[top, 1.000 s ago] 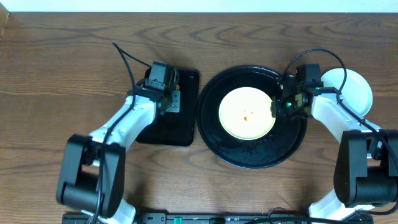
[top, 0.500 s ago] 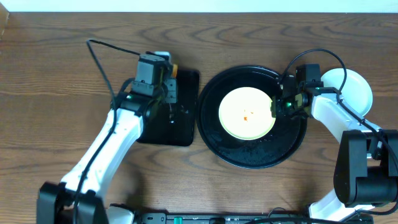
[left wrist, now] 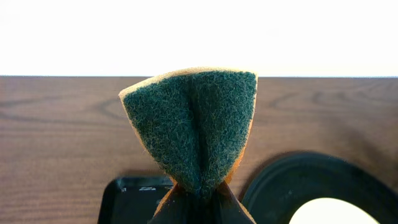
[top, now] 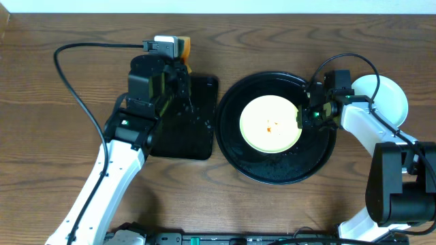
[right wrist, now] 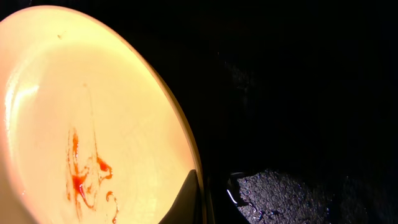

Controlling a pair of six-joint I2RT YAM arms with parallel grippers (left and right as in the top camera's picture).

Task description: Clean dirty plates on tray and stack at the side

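A pale yellow plate [top: 270,124] with a small red-orange sauce smear lies in the round black tray [top: 276,170]. My right gripper [top: 304,116] is shut on the plate's right rim. The right wrist view shows the plate [right wrist: 93,112], the smear [right wrist: 84,177] and a finger over the rim [right wrist: 200,199]. My left gripper [top: 170,58] is raised above the far end of the rectangular tray and shut on a folded green and orange sponge [left wrist: 193,121]. A pale plate [top: 390,92] sits at the right, outside the tray, partly hidden by my right arm.
A smaller rectangular black tray [top: 187,129] lies left of the round tray and shows wet spots. It also shows in the left wrist view [left wrist: 130,196], beside the round tray [left wrist: 305,180]. A cable loops over the table at far left [top: 68,68].
My left arm has lifted the sponge off the rectangular tray and risen towards the camera. My right gripper and the yellow plate have not moved.
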